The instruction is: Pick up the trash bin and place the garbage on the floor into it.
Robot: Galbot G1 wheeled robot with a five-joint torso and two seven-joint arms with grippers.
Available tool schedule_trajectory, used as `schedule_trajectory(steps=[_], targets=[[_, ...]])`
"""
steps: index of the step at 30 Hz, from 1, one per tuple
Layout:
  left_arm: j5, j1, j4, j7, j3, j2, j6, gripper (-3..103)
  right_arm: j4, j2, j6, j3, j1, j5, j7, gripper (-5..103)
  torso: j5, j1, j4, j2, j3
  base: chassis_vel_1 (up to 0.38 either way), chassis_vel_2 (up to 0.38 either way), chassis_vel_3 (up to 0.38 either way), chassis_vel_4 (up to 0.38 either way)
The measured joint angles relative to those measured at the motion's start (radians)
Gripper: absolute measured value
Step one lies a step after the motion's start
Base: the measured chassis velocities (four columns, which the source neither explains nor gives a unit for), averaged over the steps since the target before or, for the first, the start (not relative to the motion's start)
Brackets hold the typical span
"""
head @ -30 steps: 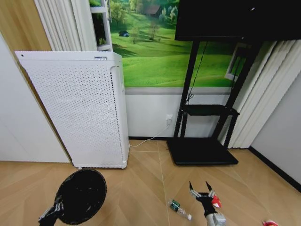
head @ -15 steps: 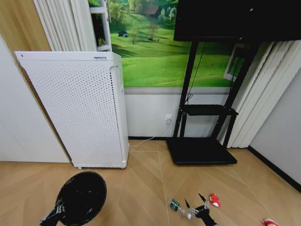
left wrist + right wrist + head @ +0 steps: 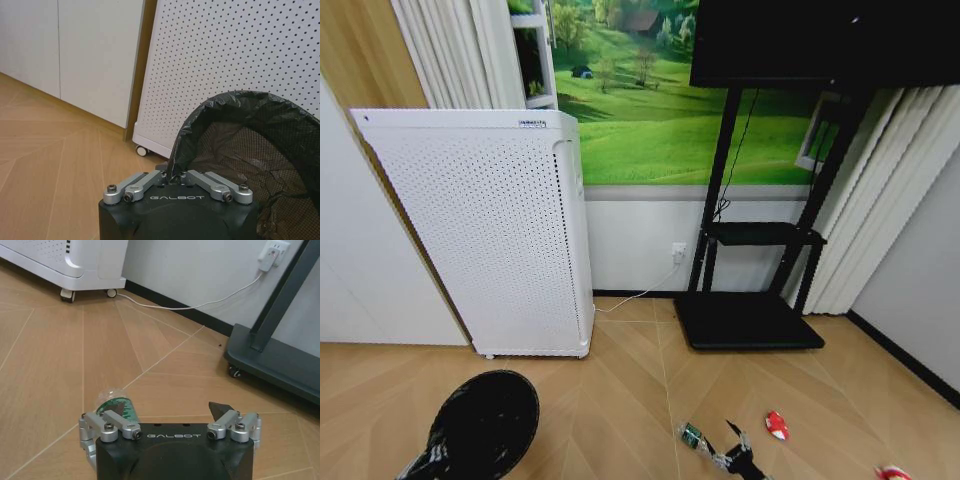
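**Closing on the bottle, bin in the other arm**

Reaching low over the floor (image 3: 620, 400), the right tool (image 3: 170, 416) hangs with its fingers spread wide, the bottle (image 3: 114, 403) lying on its side just beyond the left-hand finger in the wrist view. In the head view the same tool (image 3: 735, 458) sits just beside the bottle (image 3: 692, 436), with one red scrap (image 3: 776, 425) near it and another (image 3: 893, 473) well apart at the frame's edge.

The left tool (image 3: 176, 176) is clenched on the rim of the bin (image 3: 250, 150), pinching liner and wall together; the bin (image 3: 483, 423) hangs tilted, mouth toward the camera.

The bottle looks empty, so probably light, thin-walled and slick; being round, it may roll off if nudged. A grip across the labelled middle seems safest. The scraps should crush easily. The mesh bin looks light but may swing from its one-point hold.
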Motion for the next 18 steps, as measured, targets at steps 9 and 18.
schedule_trajectory(steps=[9,18], targets=[[-0.003,0.006,-0.012,-0.010,-0.005,0.008,0.003,3,-0.036,0.025,-0.007,-0.044,0.020,-0.029,0.028,100,-0.0002,0.000,-0.0001,0.000,0.000,0.000,0.000,0.000,0.000],[-0.012,0.009,-0.012,-0.014,-0.010,0.015,0.003,3,-0.135,0.018,-0.013,-0.089,0.097,-0.070,0.030,100,0.0000,0.000,0.0000,0.000,0.000,0.000,0.000,0.000,0.000]])
